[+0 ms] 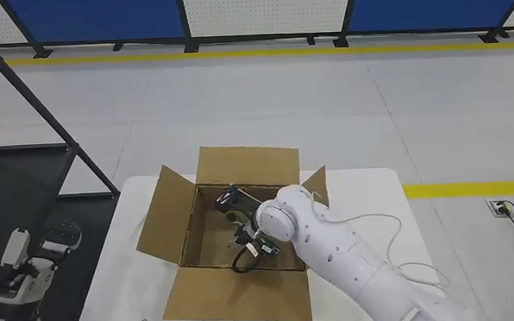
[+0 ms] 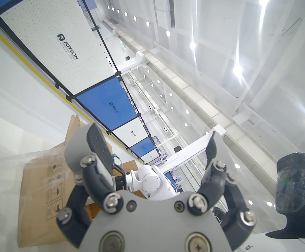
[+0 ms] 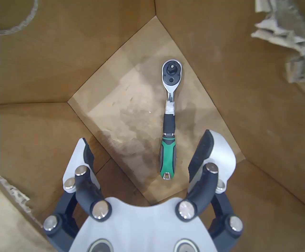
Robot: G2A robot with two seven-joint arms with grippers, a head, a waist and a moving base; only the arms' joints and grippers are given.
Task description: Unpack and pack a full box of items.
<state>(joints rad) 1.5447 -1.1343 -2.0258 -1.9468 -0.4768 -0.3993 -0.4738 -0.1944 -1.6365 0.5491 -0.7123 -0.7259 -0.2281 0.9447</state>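
So the left gripper (image 2: 155, 140) is tipped up toward the ceiling, with its dark ribbed fingers (image 2: 99, 148) spread wide and nothing between them. Down beside one finger there's a brown cardboard box (image 2: 38, 186) with its flaps standing up and little handling symbols printed on the side. In the gap between the fingers you can see the other arm (image 2: 152, 183), white, right up against the box. Behind that runs a row of blue and white panels (image 2: 104, 105) with a yellow floor line (image 2: 35, 69) along them, and the ceiling lights (image 2: 193, 44) are overhead.
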